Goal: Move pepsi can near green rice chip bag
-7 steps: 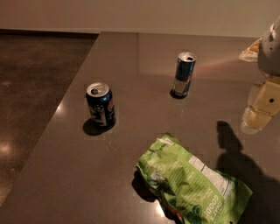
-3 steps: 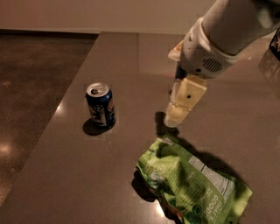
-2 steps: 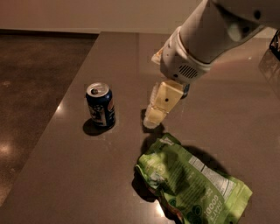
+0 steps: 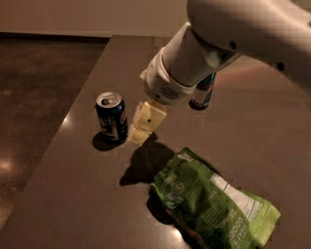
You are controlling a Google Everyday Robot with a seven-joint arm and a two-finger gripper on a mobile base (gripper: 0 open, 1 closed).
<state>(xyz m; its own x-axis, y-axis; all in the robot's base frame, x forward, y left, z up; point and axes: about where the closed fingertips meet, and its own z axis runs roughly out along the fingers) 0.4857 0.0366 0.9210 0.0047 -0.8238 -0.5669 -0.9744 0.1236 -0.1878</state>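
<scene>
Two cans stand on the one tabletop (image 4: 73, 194): one short pepsi can (image 4: 112, 119) and one taller can (image 4: 202, 97), its top hidden behind the arm (image 4: 218, 44). One chip bag (image 4: 214, 204), lime green, lies on the same tabletop. One arm reaches in, and it carries one gripper (image 4: 143, 127), low over the tabletop just beside the pepsi can.

Glossy dark brown table (image 4: 73, 204) (faint light glints), mottled dark floor (image 4: 34, 73) left, pale wall (image 4: 73, 14) behind
</scene>
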